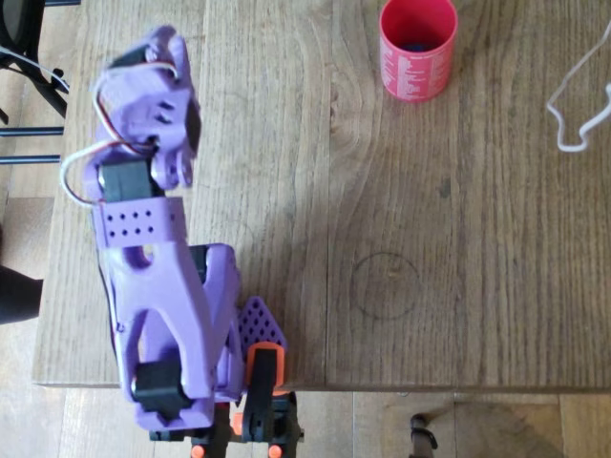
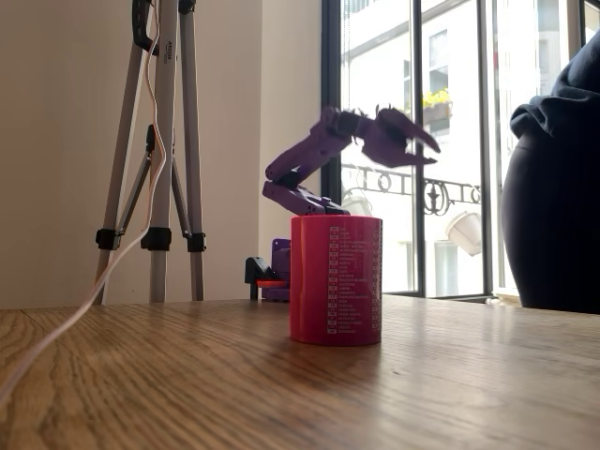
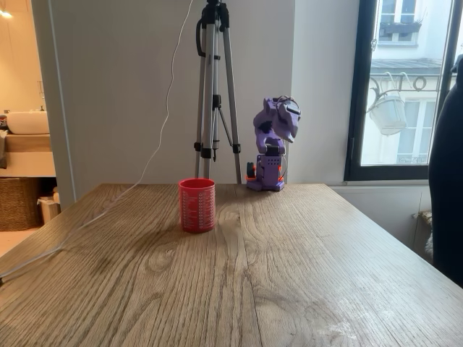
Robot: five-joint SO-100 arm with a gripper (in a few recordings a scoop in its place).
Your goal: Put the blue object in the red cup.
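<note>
Standing: the red cup [image 1: 417,50] is upright on the wooden table [image 1: 458,267], close to the table's far edge in the overhead view and well apart from the arm's base.
Blue object: a small dark blue patch [image 1: 416,45] shows at the bottom of the cup in the overhead view; its studs are too small to make out. The fixed views look at the cup from the side, so its inside is hidden there.
Cup in the fixed views: in one it stands large in the foreground [image 2: 335,279], white print running down its side; in the other it sits left of the table's middle [image 3: 197,204], nearer the far edge than the near one.
Arm: the purple arm [image 1: 158,248] is clamped at the table's near edge in the overhead view, toward the left corner, and is reaching out high over the table.
Claw: the gripper [image 2: 417,139] is raised high above the table, clear of the cup and holding nothing. In the side-on fixed view its two fingers stand a little apart, a narrow opening, though the picture is blurred with motion. In the overhead view the gripper [image 1: 164,67] is blurred too.
Cable: a white cable [image 1: 576,105] lies looped near the table's right edge in the overhead view.
Tripod: a tripod [image 3: 215,94] stands behind the table's far edge.
Person: a dark-clothed body [image 2: 558,187] is at the right edge of both fixed views.
</note>
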